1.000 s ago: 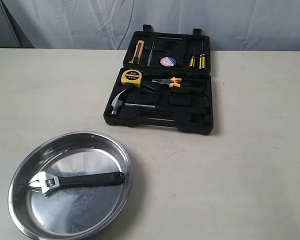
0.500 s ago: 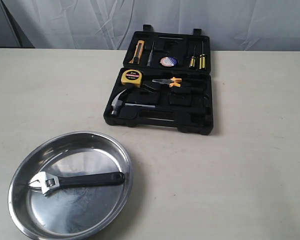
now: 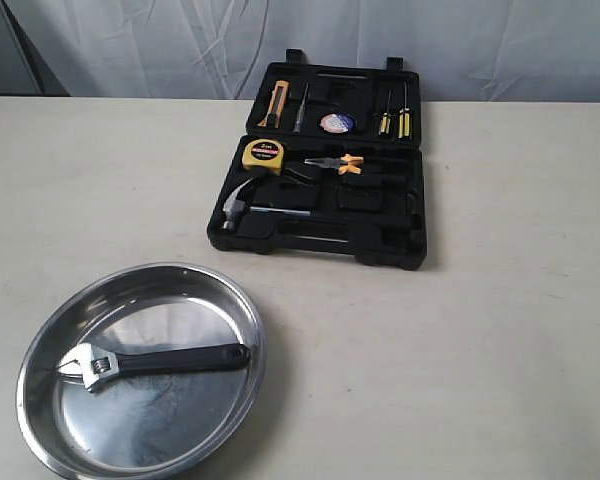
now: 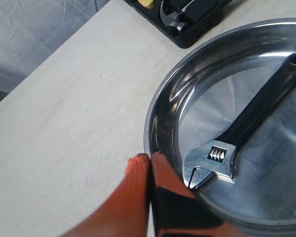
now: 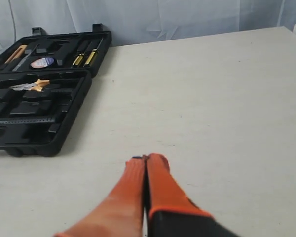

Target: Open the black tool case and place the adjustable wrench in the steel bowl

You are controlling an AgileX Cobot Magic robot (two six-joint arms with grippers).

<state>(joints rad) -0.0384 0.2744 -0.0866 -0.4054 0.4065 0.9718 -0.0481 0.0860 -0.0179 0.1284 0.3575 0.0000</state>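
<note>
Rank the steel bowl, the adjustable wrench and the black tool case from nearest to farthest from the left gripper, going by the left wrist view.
1. steel bowl: its rim lies right beside the tips of the left gripper.
2. adjustable wrench: inside the bowl, silver head towards the gripper.
3. black tool case: on the table beyond the bowl.

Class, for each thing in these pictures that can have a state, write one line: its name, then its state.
black tool case: open, lid folded back.
adjustable wrench: lying flat inside the steel bowl, not held.
steel bowl: upright on the table, holding only the wrench.
hammer: seated in the case.
left gripper: shut, empty, near the bowl's rim.
right gripper: shut, empty, over bare table.
</note>
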